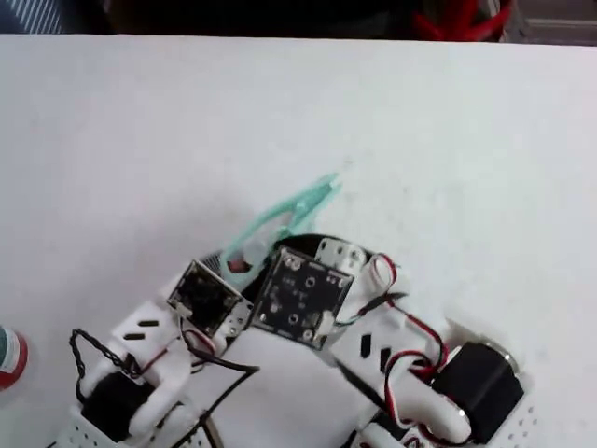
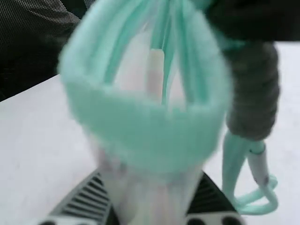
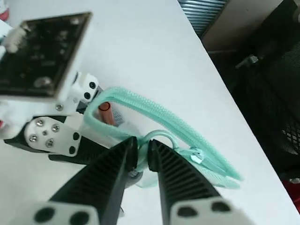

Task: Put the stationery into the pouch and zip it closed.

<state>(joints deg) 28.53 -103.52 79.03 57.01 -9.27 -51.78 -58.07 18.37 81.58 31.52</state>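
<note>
The mint-green pouch (image 1: 289, 210) with clear sides lies mid-table, pointing to the far right. My left gripper (image 2: 152, 197) is shut on the pouch's near end, and the pouch's open mouth (image 2: 145, 131) gapes close to its camera. Inside lie a pale pen-like stick (image 2: 157, 70) and an orange-capped item (image 3: 105, 112). My right gripper (image 3: 143, 150) is shut on the zipper pull loop (image 3: 161, 137) at the pouch's zipper edge (image 3: 154, 115). One dark right finger (image 2: 253, 93) stands beside the mouth. In the high view both wrists crowd over the pouch's near end.
A red, white and green object (image 1: 9, 359) sits at the table's left edge. White tabletop (image 1: 420, 121) stretches beyond the pouch to the far edge. The left arm's camera board (image 3: 44, 51) hangs close to the right wrist.
</note>
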